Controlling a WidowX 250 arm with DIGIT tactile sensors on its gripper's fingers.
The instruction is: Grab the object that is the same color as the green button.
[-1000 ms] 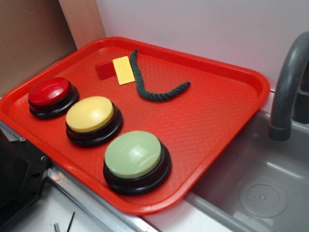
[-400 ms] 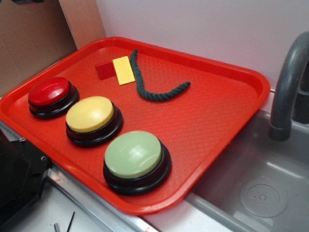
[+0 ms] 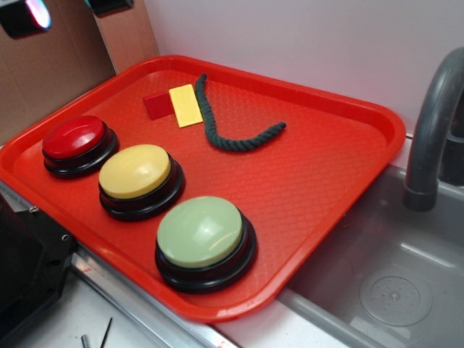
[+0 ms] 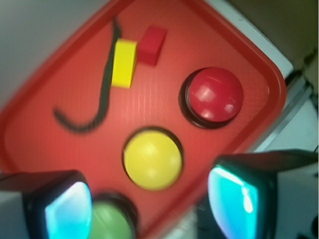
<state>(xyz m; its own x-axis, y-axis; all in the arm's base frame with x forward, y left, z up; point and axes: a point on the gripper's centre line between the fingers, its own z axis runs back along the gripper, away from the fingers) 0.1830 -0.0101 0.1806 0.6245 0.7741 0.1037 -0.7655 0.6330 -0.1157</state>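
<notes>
The object, a dark green twisted rope (image 3: 217,134) bent in a curve, lies at the back of the red tray (image 3: 326,167); the wrist view shows the rope (image 4: 102,94) at upper left. The green button (image 3: 201,232) sits at the tray's front edge and appears blurred as the green button (image 4: 109,221) beside my left finger. My gripper (image 3: 65,9) hangs high at the exterior view's top left, far from the rope. In the wrist view the gripper (image 4: 152,204) is open, with nothing between its fingers.
A yellow button (image 3: 135,172) and a red button (image 3: 74,138) line up left of the green one. A yellow block (image 3: 185,105) and a red block (image 3: 156,106) lie just left of the rope. A grey faucet (image 3: 435,123) and a sink (image 3: 391,290) are on the right.
My gripper's fingers have come into the exterior view at the top left. Nothing on the tray has moved.
</notes>
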